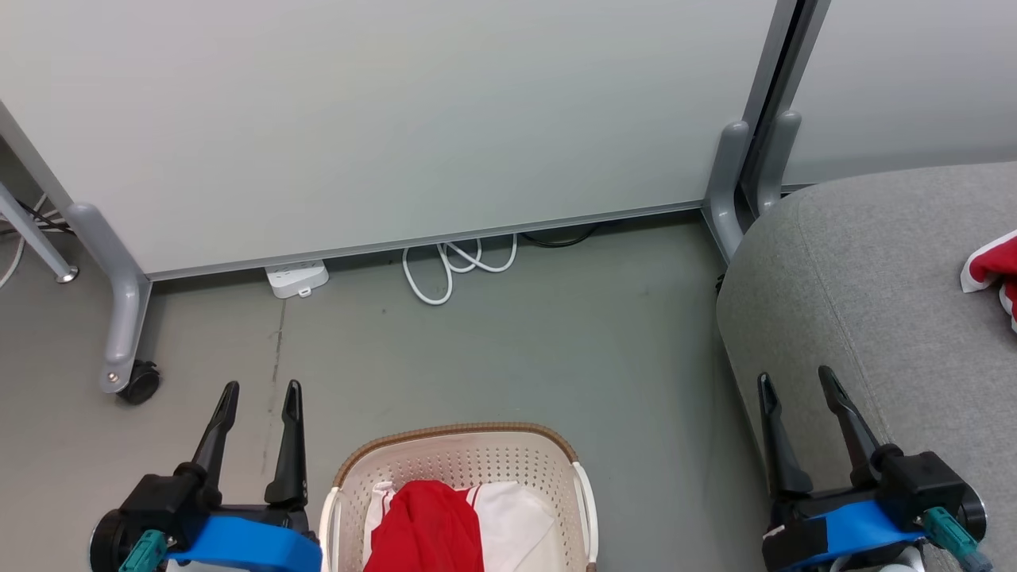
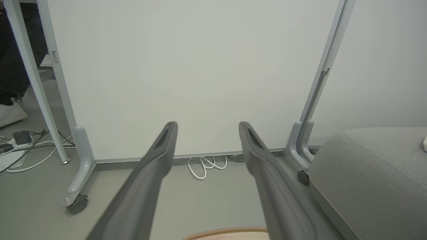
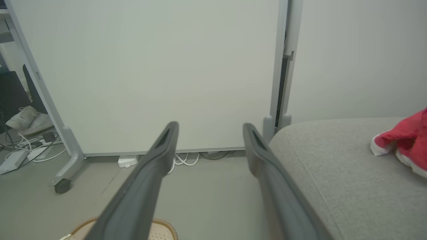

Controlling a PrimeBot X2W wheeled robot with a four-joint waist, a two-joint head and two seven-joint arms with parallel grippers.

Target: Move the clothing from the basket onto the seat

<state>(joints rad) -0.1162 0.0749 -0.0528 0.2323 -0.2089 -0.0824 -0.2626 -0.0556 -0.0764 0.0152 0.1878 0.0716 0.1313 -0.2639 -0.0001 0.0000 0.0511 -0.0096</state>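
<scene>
In the cream perforated plastic basket [image 1: 453,431], soft red-and-white fabric clothing [image 1: 425,524] is lying just right of the left gripper [image 1: 262,387], farther from the right gripper [image 1: 794,375]; both are gaping empty.

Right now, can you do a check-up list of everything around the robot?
Surface: grey floor, basket standing on it.
Job's things: red-and-white clothing in the basket; another red garment already on the grey seat.
Clutter: white shoes past the partition.
Claws: left claw and right claw open, holding nothing.
Cables: white cable coil and power strip at the partition's foot.
Surroundings: partition stands on casters.
</scene>
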